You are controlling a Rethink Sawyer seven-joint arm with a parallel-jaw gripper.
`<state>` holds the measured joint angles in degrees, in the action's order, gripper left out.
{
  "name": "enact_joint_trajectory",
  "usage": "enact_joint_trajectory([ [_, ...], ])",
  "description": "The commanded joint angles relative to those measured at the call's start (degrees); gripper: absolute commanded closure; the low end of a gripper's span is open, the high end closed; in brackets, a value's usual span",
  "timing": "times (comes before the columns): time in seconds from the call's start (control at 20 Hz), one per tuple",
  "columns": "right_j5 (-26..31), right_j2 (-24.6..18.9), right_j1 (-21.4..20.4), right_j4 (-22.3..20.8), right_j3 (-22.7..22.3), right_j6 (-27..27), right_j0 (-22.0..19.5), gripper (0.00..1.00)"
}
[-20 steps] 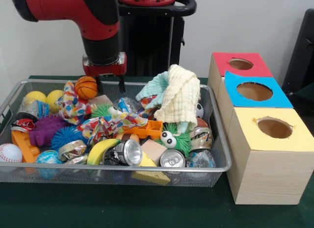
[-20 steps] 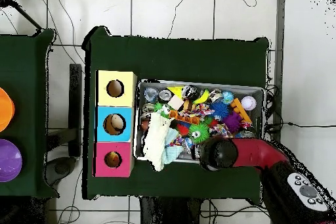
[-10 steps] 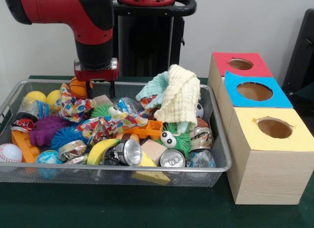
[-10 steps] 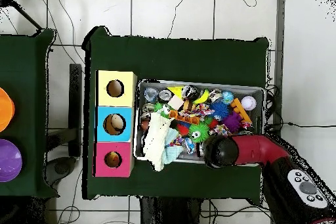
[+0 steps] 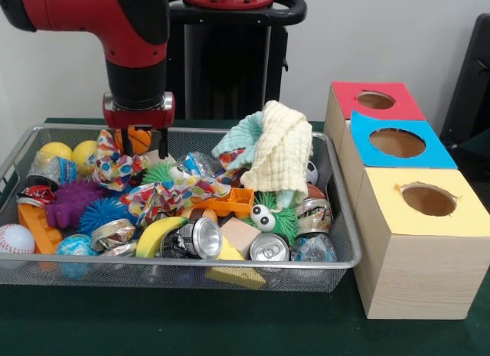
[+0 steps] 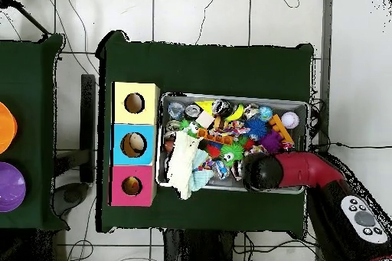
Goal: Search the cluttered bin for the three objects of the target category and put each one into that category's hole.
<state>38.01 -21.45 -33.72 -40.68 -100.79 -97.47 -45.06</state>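
Your gripper hangs over the far corner of the wire bin, its fingers spread open in front of the small basketball, one across it and one to its right, not yet closed. Move left and down until the fingers straddle the patterned cloth beside the ball. Then close firmly.
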Motion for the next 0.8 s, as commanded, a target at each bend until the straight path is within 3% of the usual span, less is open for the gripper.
enact_joint_trajectory([
  [0.05,5.67,-4.46,-1.17,-4.80,5.73,18.39,-0.90,0.00],
  [0.35,5.71,-4.85,-0.67,-5.19,8.05,19.38,-1.15,0.00],
  [0.75,4.58,-5.47,3.12,-6.86,9.99,21.75,-2.61,0.00],
  [0.8,4.73,-6.07,3.36,-7.28,10.00,22.43,-3.12,1.00],
])
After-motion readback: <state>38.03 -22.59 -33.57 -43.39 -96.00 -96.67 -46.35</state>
